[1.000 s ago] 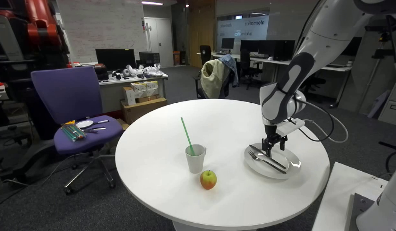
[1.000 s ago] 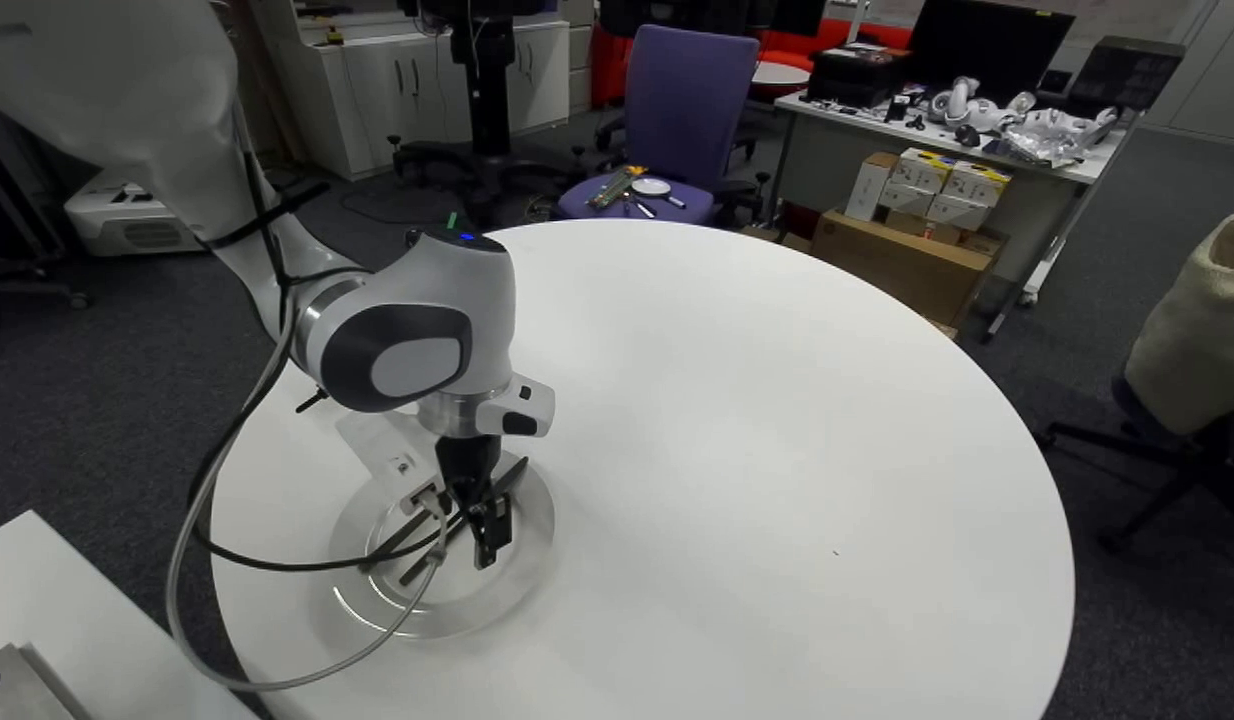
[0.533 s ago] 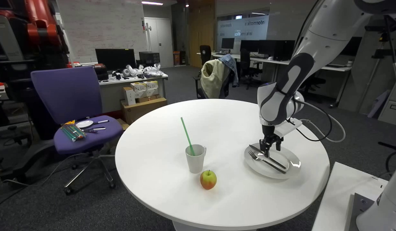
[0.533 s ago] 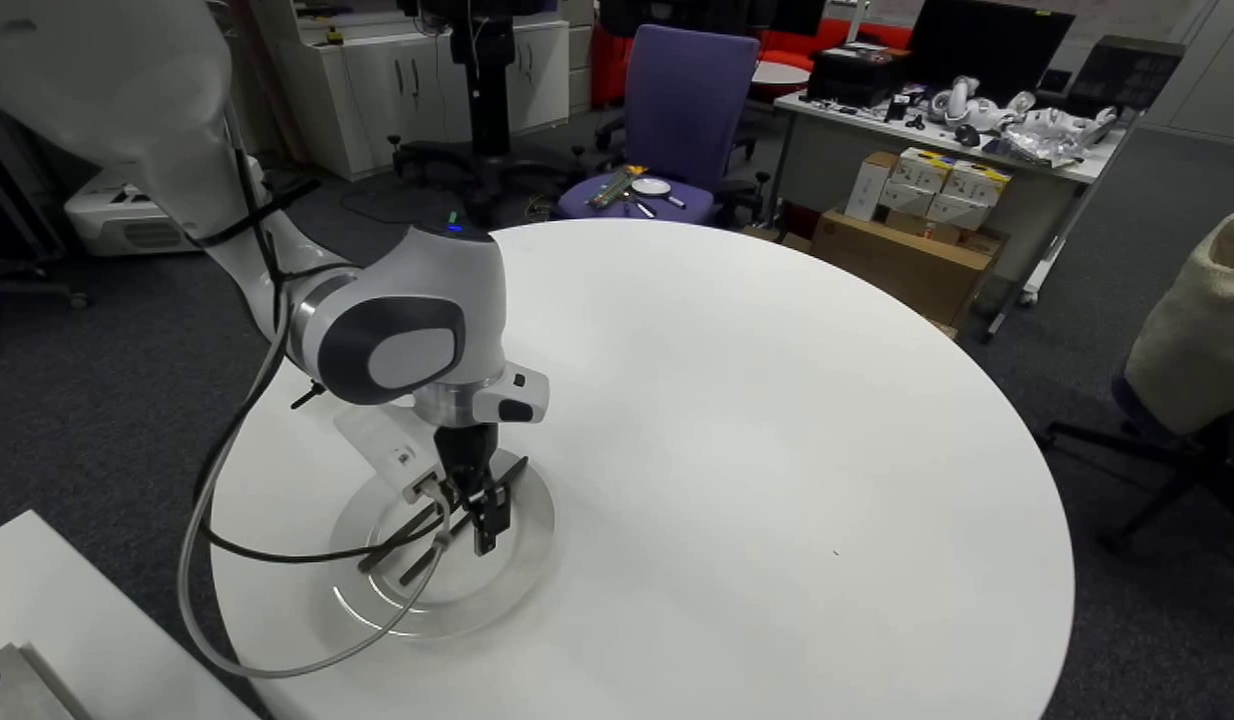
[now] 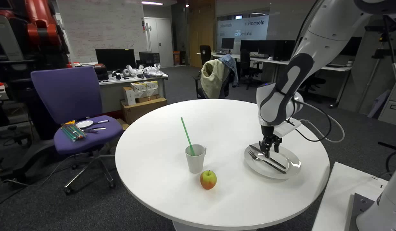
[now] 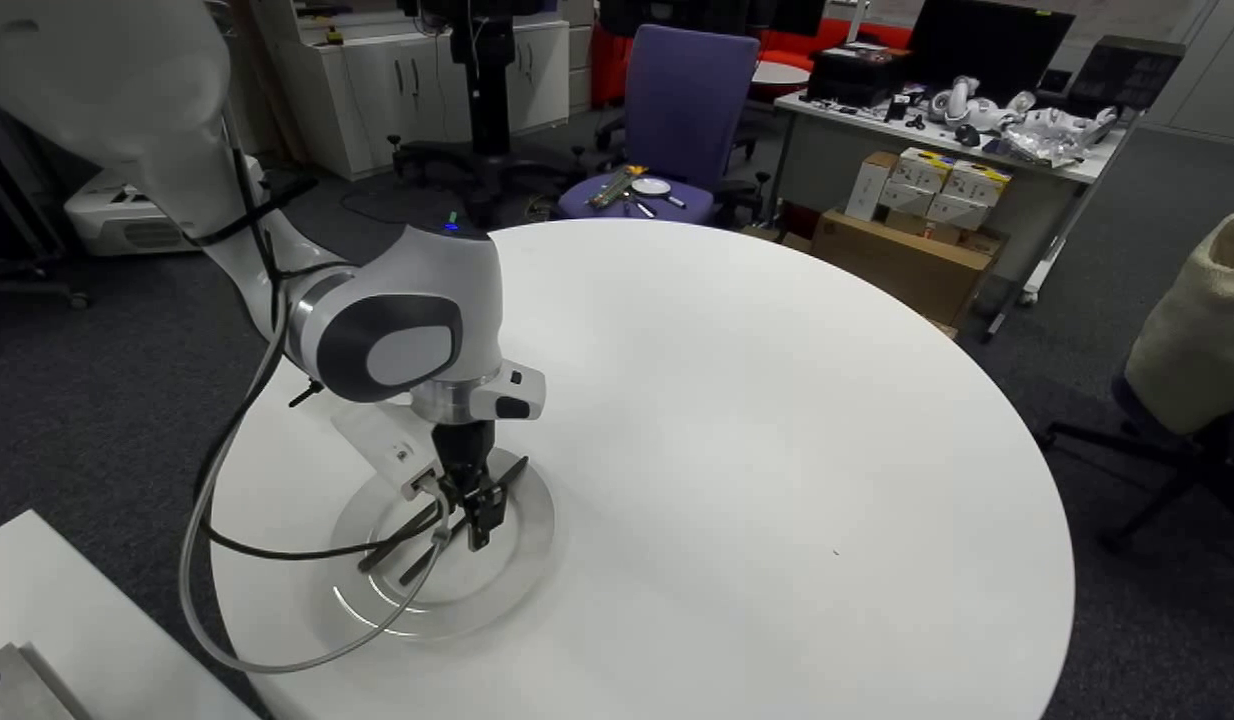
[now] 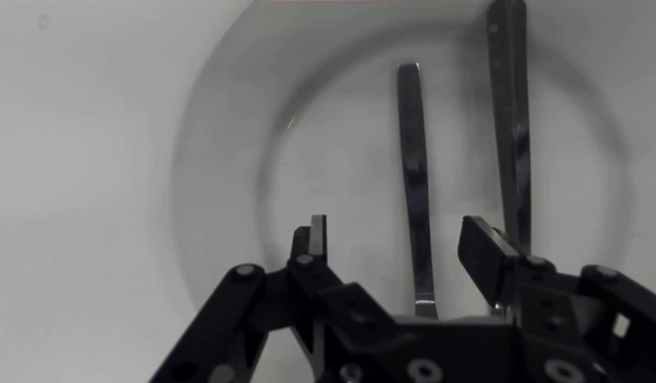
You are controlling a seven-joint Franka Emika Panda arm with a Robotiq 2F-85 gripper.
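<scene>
Fingers (image 7: 317,236): I had them parted partway, tips down, low over the plate (image 7: 216,159), with nothing in their grip.
Knife (image 7: 414,175): it lay on the plate, and its handle ran through the gap between the fingers in my wrist view, with space on either side.
Fork (image 7: 511,127): it lay on the plate beside the knife, its handle end out over the rim; part of it was hidden behind one finger, so I couldn't fairly say whether they touched.
Plate: it sat on the tabletop (image 5: 153,160), near the edge.
Mug (image 5: 195,162): in an exterior view I saw it upright, well apart from the plate, a green straw (image 5: 186,133) leaning in it.
Apple (image 5: 208,180): it rested just beside the mug, stem up.
Chair (image 5: 68,96): purple, it stood apart from the tabletop.
</scene>
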